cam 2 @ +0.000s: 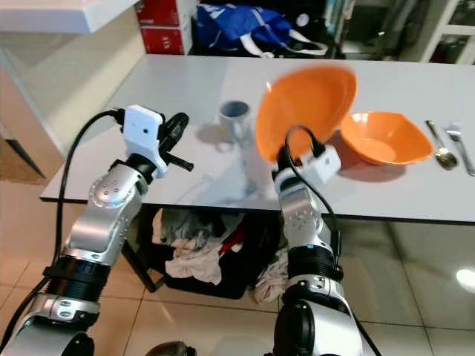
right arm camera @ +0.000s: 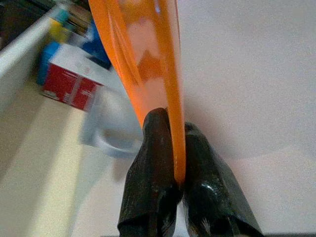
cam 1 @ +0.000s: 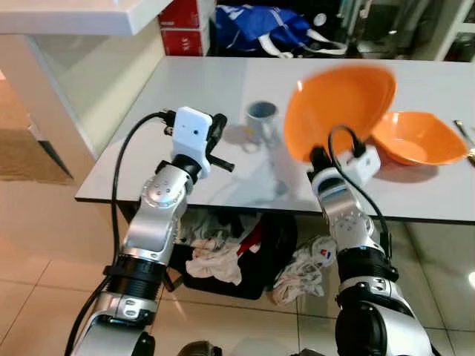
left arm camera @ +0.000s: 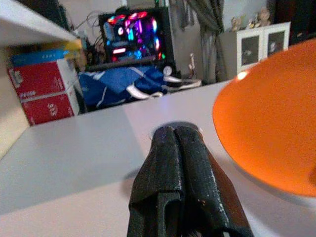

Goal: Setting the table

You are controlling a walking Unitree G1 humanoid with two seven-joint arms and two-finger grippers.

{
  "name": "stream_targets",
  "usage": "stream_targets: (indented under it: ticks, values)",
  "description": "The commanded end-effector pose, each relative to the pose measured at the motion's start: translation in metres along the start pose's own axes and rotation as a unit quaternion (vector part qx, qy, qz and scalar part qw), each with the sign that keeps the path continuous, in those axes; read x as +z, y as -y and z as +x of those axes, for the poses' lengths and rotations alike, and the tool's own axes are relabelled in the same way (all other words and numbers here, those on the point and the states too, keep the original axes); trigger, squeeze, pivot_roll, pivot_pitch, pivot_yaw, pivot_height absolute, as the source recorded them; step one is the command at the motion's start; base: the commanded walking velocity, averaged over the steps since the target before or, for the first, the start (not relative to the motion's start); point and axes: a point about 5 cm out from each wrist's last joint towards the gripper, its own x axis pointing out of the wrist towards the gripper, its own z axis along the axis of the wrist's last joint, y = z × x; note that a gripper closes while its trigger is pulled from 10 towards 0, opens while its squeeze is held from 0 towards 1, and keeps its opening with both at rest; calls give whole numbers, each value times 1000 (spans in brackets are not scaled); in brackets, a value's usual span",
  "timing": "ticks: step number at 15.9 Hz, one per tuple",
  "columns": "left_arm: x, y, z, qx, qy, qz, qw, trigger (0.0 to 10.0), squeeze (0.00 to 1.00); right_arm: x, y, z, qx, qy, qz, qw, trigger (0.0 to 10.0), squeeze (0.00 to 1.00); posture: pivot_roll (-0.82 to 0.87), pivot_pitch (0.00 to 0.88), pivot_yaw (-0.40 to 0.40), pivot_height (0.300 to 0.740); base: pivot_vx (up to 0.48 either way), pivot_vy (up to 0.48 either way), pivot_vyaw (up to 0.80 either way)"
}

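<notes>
Right hand (right arm camera: 172,163) clamps the rim of an orange plate (cam 1: 338,107), lifted off the white surface (cam 1: 415,196) and tilted on edge, hollow side facing the robot. It hangs between a grey mug (cam 1: 261,121) and an orange bowl (cam 1: 417,137) resting upright near the surface's right part. Bare surface lies along the near edge. Left hand (left arm camera: 180,182) has fingers pressed together, empty, hovering near the front left edge. Right eye view adds a spoon (cam 2: 439,152) beside the resting bowl. Left wrist view shows red boxes (left arm camera: 42,91) and a blue bag (left arm camera: 123,86) beyond the far edge.
</notes>
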Motion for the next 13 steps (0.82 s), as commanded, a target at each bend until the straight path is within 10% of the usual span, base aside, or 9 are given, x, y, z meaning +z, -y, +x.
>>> stream_targets:
  ticks: [1, 10, 12, 13]
  values:
    - [0, -1, -2, -2, -5, 2, 1000, 10000, 0, 5, -8, 4, 9, 9, 10, 1000, 10000, 0, 131, 0, 43, 722, 0, 0, 0]
    - [0, 1, -6, -5, -14, 2, 1000, 10000, 0, -1, 29, 3, -64, 11, 0, 998, 10000, 0, 131, 0, 42, 722, 0, 0, 0]
    - [1, 1, -6, -4, -15, 1, 1000, 10000, 0, -3, 33, 3, -76, 9, -3, 997, 10000, 220, 131, 0, 41, 722, 0, 0, 0]
    - [1, 1, -7, -4, -15, 1, 1000, 10000, 0, -3, 33, 3, -79, 8, -4, 997, 10000, 565, 133, 0, 40, 722, 0, 0, 0]
